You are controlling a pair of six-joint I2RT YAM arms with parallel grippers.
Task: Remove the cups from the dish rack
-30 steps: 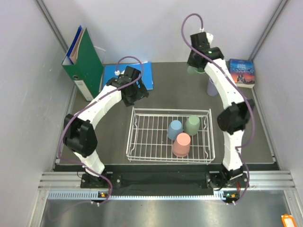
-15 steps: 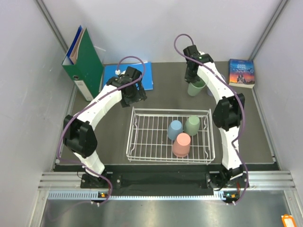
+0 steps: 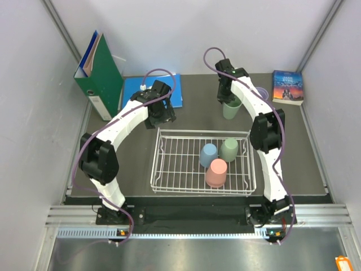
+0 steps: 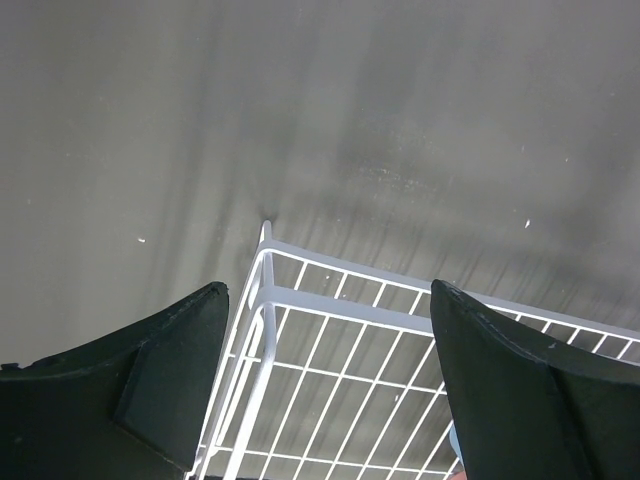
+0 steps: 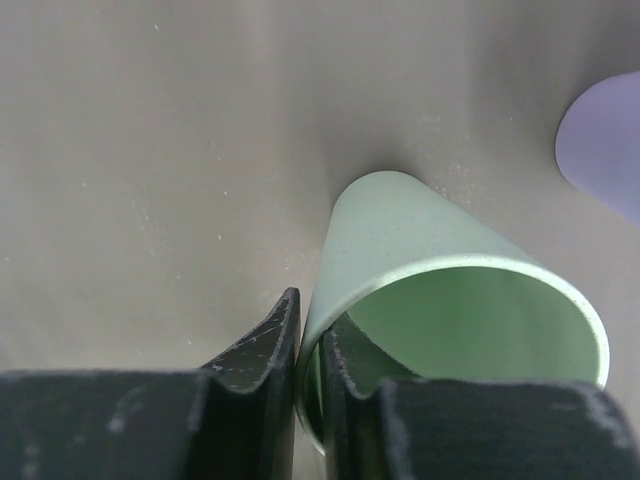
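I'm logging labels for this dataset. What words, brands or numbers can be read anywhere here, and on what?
Book: there is lettering on the cover, but it is too small and blurred to read.
Green binder: no label or text visible.
Nothing else shows any readable text.

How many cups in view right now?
5. In the rack: blue cup, green cup, pink cup. Beyond it, a second green cup in the right gripper; a lavender cup beside that, seen by the right wrist and top external cameras.
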